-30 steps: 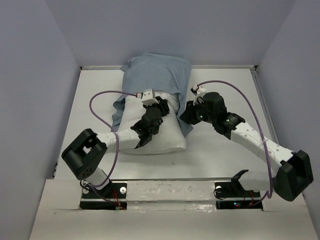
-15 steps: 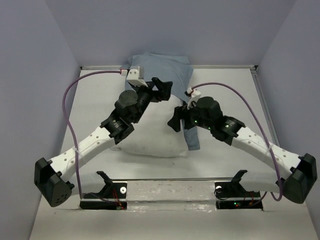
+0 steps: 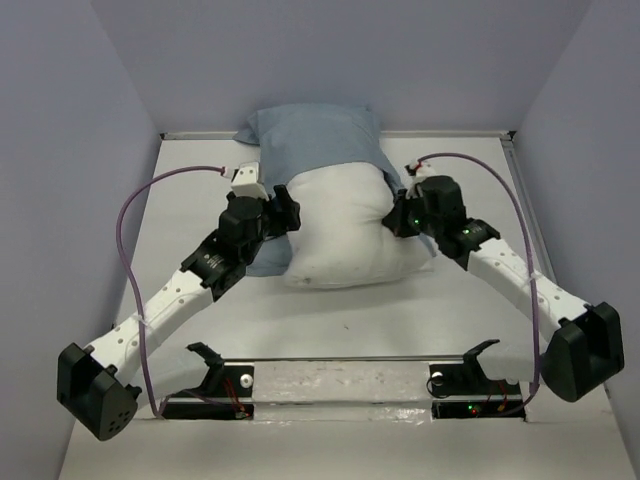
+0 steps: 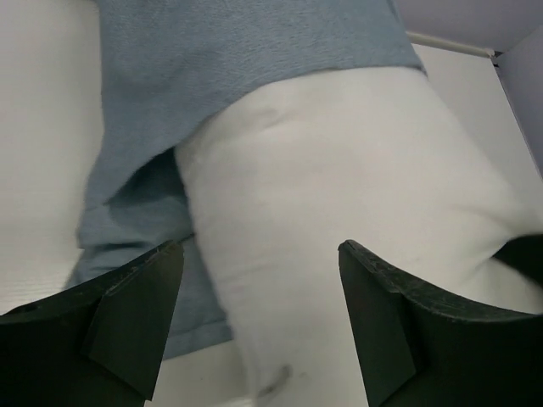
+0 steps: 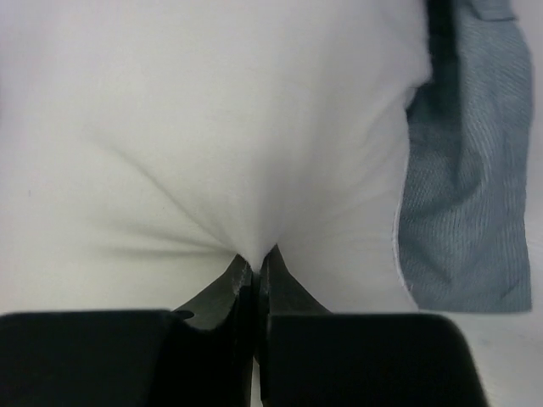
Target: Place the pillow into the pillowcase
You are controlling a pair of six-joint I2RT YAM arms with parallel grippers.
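Note:
The white pillow (image 3: 345,230) lies mid-table with its far end inside the blue-grey pillowcase (image 3: 315,135). The near part sticks out toward me. My left gripper (image 3: 290,205) is open at the pillow's left side, where the pillowcase edge (image 4: 144,212) lies beside the pillow (image 4: 356,186). My right gripper (image 3: 393,218) is shut on a pinch of the pillow (image 5: 212,127) at its right side, the fabric puckered into the closed tips. A strip of pillowcase (image 5: 458,195) hangs at the right of that view.
The white table (image 3: 190,200) is walled by grey-lilac panels left, right and back. A raised rail (image 3: 525,200) runs along the right edge. Purple cables (image 3: 140,200) loop above both arms. Two black mounts (image 3: 210,360) stand at the near edge.
The pillow has slid farther into the pillowcase and toward the right. The left arm has swung out and its gripper has moved up to the pillow's left edge. The right gripper moved right and back.

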